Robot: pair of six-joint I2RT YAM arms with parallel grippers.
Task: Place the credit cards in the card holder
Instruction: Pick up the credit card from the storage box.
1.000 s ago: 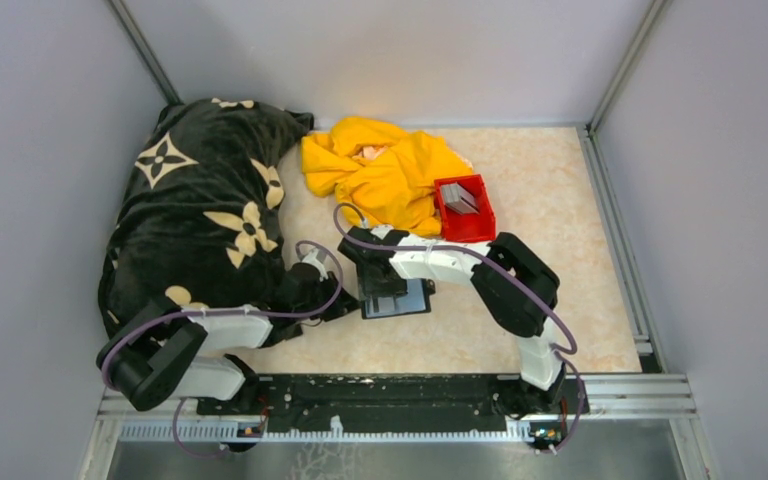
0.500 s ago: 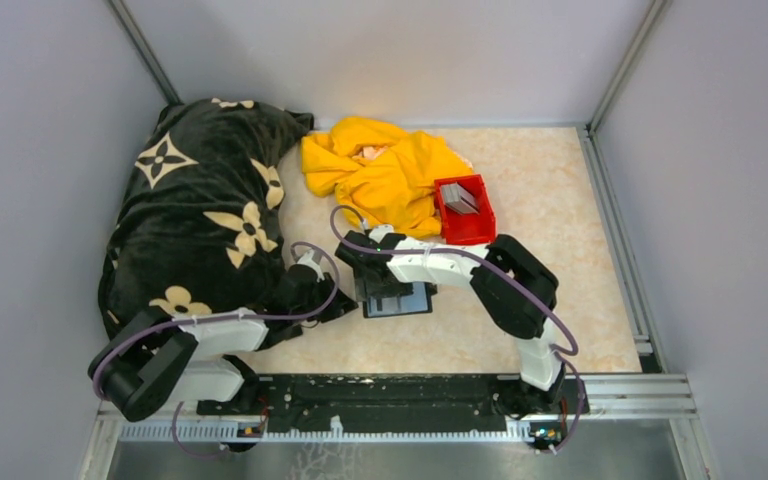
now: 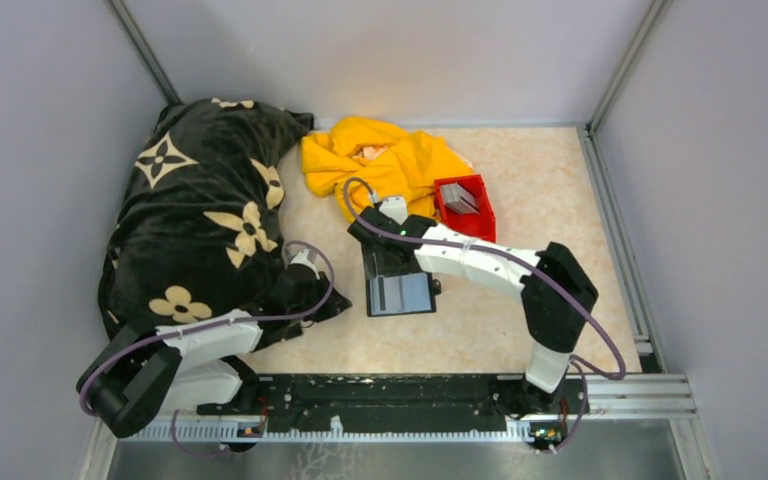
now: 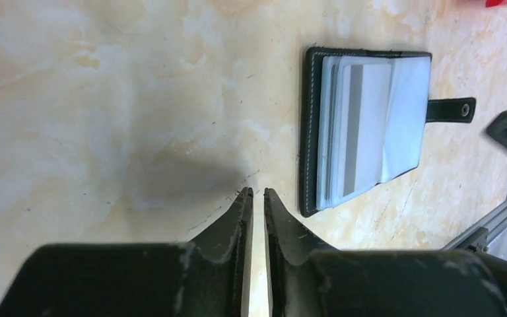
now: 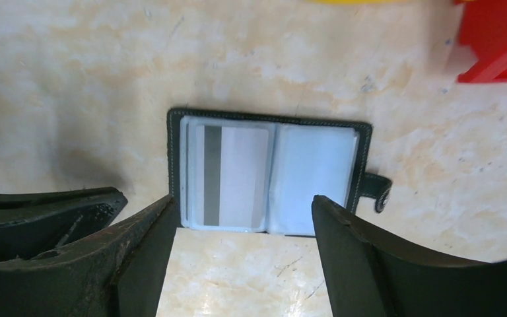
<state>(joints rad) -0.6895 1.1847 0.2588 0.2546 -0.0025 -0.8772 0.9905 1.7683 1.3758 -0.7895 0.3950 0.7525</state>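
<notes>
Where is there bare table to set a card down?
Bare: far right, between the bin and side rail; also the strip between wallet and near rail. Crowded: blanket on the left, yellow cloth at the back.

A beige, marbled worktop (image 3: 550, 180) fills the floor of a booth with plain grey walls (image 3: 390, 50). A big black blanket (image 3: 200, 200) with cream flower shapes lies heaped over the left side, reaching the far left corner. Just beside it, toward the back, sits a crumpled yellow cloth (image 3: 380, 175). A small red bin (image 3: 484, 215) rests against the cloth's right edge. A metal rail (image 3: 410, 400) runs along the near edge.
</notes>
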